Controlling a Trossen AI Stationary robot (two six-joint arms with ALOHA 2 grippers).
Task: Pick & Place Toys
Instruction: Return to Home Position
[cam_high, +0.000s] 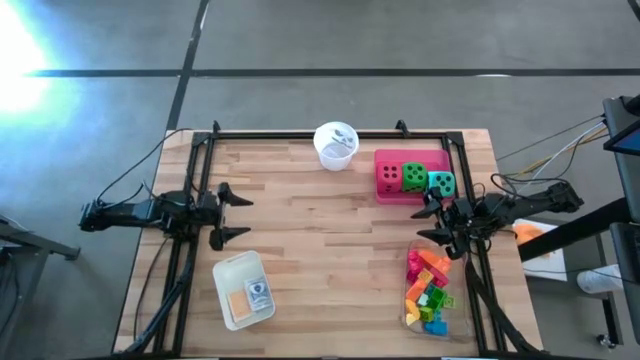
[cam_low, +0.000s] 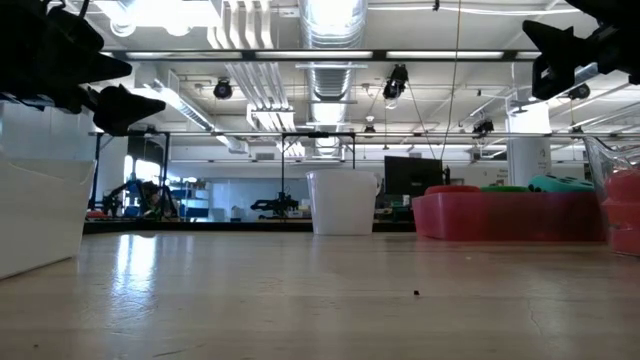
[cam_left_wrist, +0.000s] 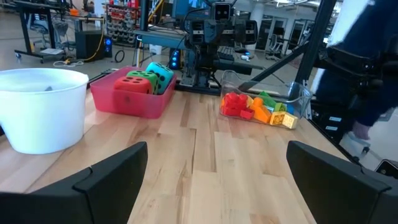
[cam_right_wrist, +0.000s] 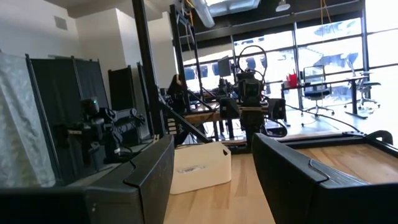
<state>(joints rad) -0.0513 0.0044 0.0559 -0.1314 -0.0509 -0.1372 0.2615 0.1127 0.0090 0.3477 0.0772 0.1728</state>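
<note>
Three dice, red (cam_high: 388, 176), green (cam_high: 414, 176) and teal (cam_high: 441, 184), sit in the pink tray (cam_high: 400, 197) at the far right. Many bright bricks (cam_high: 428, 288) lie heaped in a clear tray (cam_left_wrist: 300, 93) at the near right. Small cards (cam_high: 250, 294) lie in the white tray (cam_high: 228, 272) at the near left. My left gripper (cam_high: 233, 216) hovers open at the table's left side, pointing level toward the right. My right gripper (cam_high: 430, 222) hovers open at the right side, between the pink tray and the clear tray, with nothing between its fingers.
A white cup (cam_high: 336, 146) stands at the far middle, left of the pink tray. A black frame (cam_high: 300, 135) runs along the far edge and down both sides. Bare wood (cam_high: 330, 250) spans the middle between the two arms.
</note>
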